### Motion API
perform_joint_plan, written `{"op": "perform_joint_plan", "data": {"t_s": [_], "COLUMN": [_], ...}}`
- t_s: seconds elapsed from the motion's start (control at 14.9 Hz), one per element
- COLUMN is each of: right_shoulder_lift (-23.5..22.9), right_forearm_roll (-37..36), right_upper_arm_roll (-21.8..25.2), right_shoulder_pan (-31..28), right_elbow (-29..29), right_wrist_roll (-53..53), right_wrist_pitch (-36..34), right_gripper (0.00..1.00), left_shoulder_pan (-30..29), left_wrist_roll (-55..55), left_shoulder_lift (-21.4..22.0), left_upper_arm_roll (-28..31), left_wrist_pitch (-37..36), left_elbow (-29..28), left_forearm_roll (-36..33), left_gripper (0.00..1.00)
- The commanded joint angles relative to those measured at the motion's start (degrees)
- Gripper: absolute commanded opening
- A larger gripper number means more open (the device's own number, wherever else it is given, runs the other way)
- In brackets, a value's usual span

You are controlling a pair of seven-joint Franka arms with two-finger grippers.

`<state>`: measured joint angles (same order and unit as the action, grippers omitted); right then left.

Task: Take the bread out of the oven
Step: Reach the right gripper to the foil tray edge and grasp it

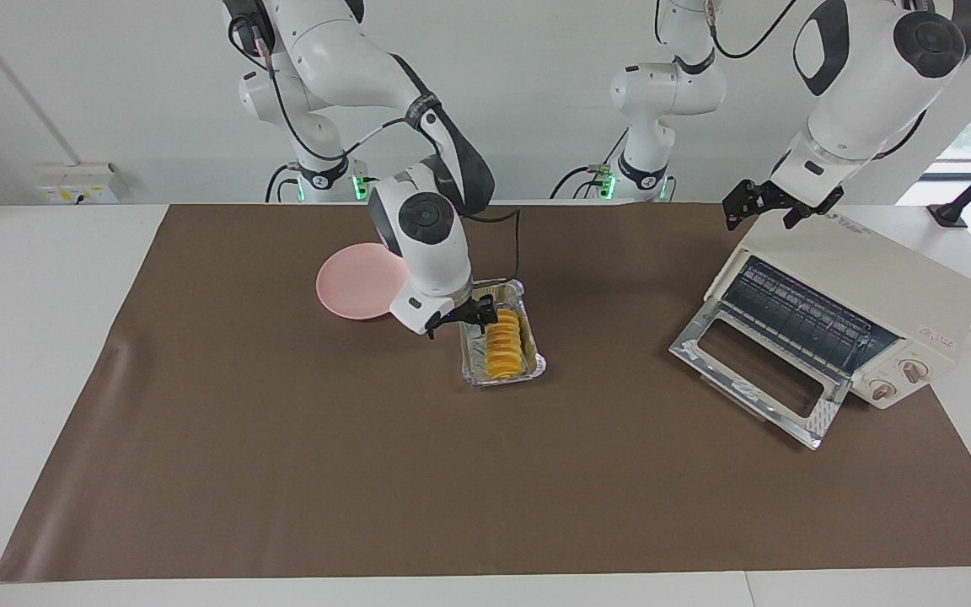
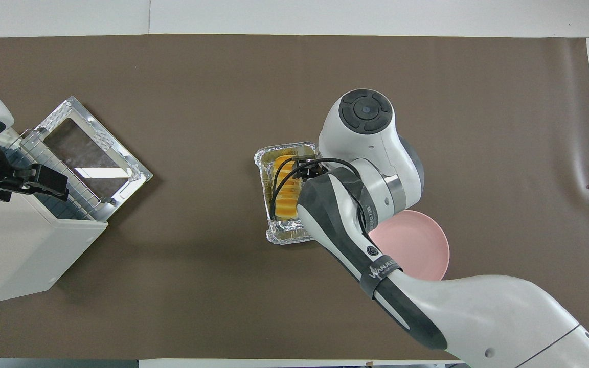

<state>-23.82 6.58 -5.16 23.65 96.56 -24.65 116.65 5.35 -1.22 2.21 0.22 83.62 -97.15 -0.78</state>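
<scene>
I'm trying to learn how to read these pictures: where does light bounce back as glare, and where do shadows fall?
Overhead view: the toaster oven's open glass door mirrors a bright patch, and the foil tray glints. Facing view: the door's metal frame shines, soft shadows lie on the brown mat beside the toaster oven and tray, and daylight flares at the window edge.

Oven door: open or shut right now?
Open. The oven door lies folded down onto the table, exposing the wire rack.
</scene>
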Motion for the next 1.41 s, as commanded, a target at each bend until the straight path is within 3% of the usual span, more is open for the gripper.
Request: {"op": "perform_joint_plan", "data": {"t_s": [0.0,0.2,0.4,0.54,0.67,0.94,1.34], "right_shoulder_lift": [2.19,3.86,4.13,4.57,4.75,5.18,5.36], "right_forearm_roll": [1.33,1.33,1.33,1.33,1.33,1.33,1.24], "right_upper_arm_roll": [-0.11,-0.2,-0.11,-0.11,-0.11,-0.11,0.15], "right_shoulder_pan": [-0.09,0.26,1.4,2.19,2.28,2.46,-0.34], "right_elbow": [5.72,10.74,11.37,12.5,13.12,14.09,12.35], "right_wrist_roll": [-2.5,-2.59,-4.25,-5.23,-5.49,-6.11,-2.17], "right_wrist_pitch": [4.36,6.75,6.66,7.01,7.37,7.8,8.16], "right_gripper": [1.0,1.0,1.0,0.91,0.67,0.0,0.0], "left_shoulder_pan": [-0.43,-0.43,-0.43,-0.43,-0.43,-0.43,-0.43], "left_wrist_roll": [0.26,0.25,0.25,0.17,0.17,0.17,0.17], "left_shoulder_lift": [0.25,0.43,0.43,0.43,0.43,0.43,0.43], "left_upper_arm_roll": [-0.3,-0.3,-0.3,-0.3,-0.3,-0.3,-0.3], "left_wrist_pitch": [0.75,0.84,0.84,0.84,0.84,0.84,0.84], "left_elbow": [-0.32,-0.05,-0.05,-0.05,-0.05,-0.05,-0.05], "left_forearm_roll": [-0.8,-0.8,-0.8,-0.8,-0.8,-0.8,-0.8], "left_gripper": [1.0,1.0,1.0,1.0,1.0,1.0,1.0]}}
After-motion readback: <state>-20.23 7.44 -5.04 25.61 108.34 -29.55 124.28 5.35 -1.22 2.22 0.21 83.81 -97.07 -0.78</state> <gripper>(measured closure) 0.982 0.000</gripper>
